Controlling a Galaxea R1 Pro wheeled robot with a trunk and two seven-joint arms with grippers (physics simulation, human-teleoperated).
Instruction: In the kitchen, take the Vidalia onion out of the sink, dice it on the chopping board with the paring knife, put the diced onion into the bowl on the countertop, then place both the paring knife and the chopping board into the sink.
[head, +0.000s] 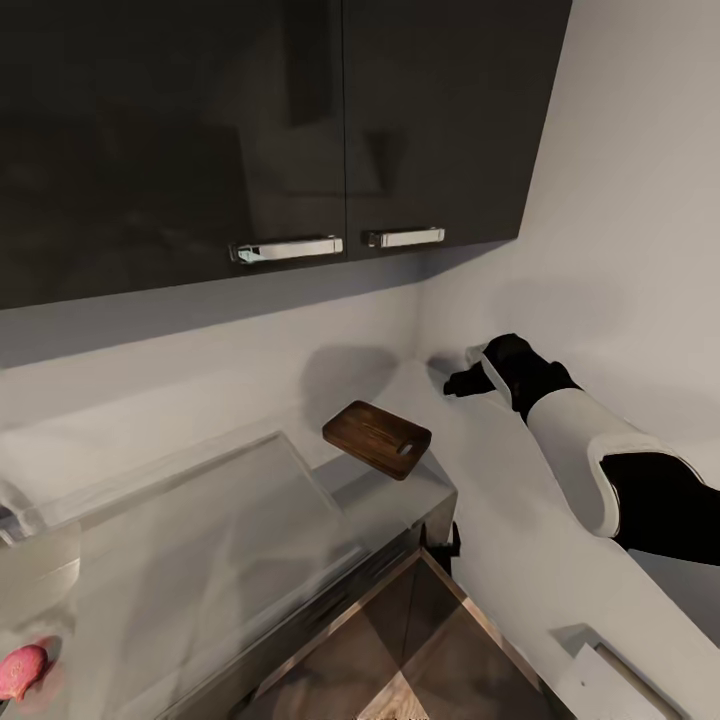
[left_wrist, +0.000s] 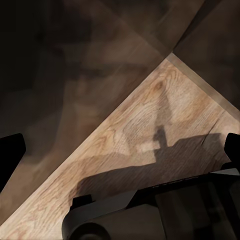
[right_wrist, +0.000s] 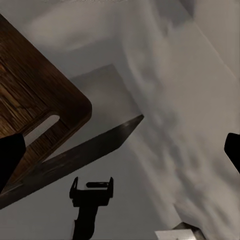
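Nearest in the head view, at the lower left corner, the small pinkish-red roundish Vidalia onion (head: 22, 671) lies in the stainless steel sink (head: 200, 560), whose flat drainboard spreads glossy and blurred with reflections. Past the drainboard, near the inner corner of the long glossy grey countertop (head: 500, 520), rests the dark brown wooden chopping board (head: 377, 438), a rectangle with rounded corners and a slot-shaped handle hole at its nearer end. Farther still, the white-and-black right arm reaches toward the wall, its black right gripper (head: 462, 382) in the air past the countertop's right end beside a white object against the wall. Above hang dark glossy wall cabinets (head: 250, 130) with chrome bar handles.

The right wrist view adds the board's grain and slot (right_wrist: 40, 107) close up, the countertop's edge, and a small black left gripper (right_wrist: 91, 190) below it with two short prongs standing apart, nothing between them. The right gripper's dark fingertips (right_wrist: 10, 160) sit at opposite edges of that picture, wide apart and empty.

The left wrist view shows pale, grained wood flooring (left_wrist: 150, 130) crossed by shadow.
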